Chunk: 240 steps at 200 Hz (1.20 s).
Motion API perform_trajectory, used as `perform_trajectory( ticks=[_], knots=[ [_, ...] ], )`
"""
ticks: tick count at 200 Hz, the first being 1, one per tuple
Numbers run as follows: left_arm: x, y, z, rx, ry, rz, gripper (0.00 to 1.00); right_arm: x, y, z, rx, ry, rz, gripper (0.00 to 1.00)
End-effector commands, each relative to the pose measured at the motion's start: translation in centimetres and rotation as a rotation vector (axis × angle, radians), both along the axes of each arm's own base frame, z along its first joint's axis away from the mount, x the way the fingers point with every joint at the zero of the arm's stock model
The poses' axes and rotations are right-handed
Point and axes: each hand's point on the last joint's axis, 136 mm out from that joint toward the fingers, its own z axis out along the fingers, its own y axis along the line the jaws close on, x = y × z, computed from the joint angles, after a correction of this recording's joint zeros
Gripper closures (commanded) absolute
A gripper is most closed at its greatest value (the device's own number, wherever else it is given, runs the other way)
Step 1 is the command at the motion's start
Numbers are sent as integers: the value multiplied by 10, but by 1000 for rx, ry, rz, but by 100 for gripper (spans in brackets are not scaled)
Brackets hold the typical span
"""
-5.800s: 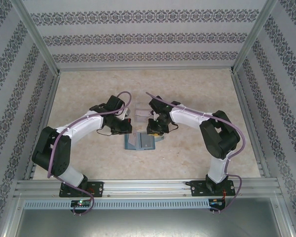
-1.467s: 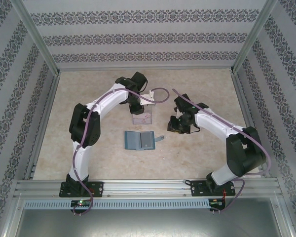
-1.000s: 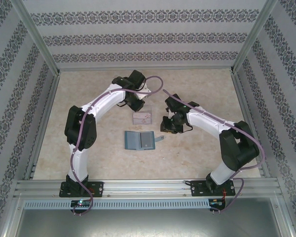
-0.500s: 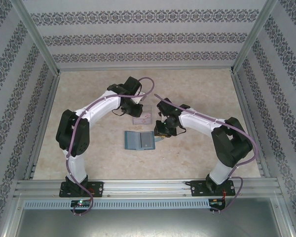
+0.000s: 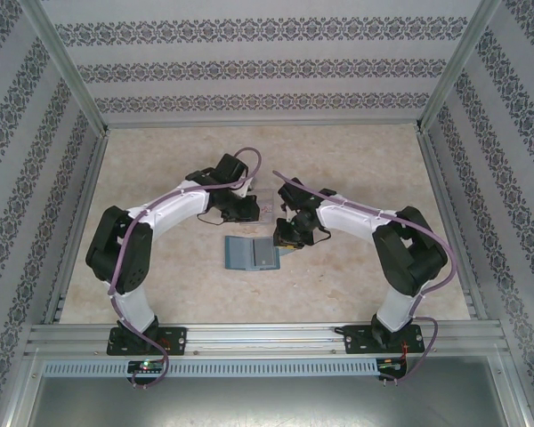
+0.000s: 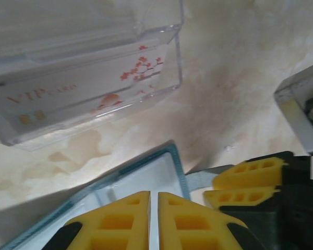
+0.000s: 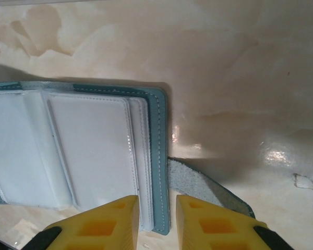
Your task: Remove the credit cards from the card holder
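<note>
Arms: left arm and right arm identical: white link shells, black joint housings, black base plates. A purple cable runs along each, looping free near the wrist. Ends: left gripper, right gripper, both with yellow fingers moulded with rectangular recesses, on black carriers. Bare metal block with one screw by the right gripper's body.

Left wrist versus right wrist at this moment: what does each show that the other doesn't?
Left wrist: the clear tray holding a pale card with reddish blossoms, and the left gripper. Right wrist: the card holder's stitched pale panels laid open. Shared: the holder's teal edge, the right gripper and the marbled table.
</note>
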Motion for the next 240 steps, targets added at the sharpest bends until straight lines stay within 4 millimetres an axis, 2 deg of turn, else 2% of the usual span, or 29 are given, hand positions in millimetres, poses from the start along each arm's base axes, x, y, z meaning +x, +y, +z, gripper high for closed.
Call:
perform_trajectory(
  ticks=[1, 71, 131, 165, 240],
  knots=[
    [-3, -14, 7, -100, 40, 56, 89, -2, 0, -6, -27, 7, 20, 74],
    [-24, -26, -21, -139, 128, 99, 90, -5, -11, -25, -83, 30, 22, 75],
    [-43, -49, -38, -146, 192, 51, 90, -6, -15, -33, -96, 43, 20, 76],
    [-53, -48, -58, -104, 257, 59, 93, -6, -15, -34, -98, 46, 19, 77],
    [-64, -52, -72, -86, 297, 46, 93, -8, -16, -35, -97, 55, 18, 77]
  ],
)
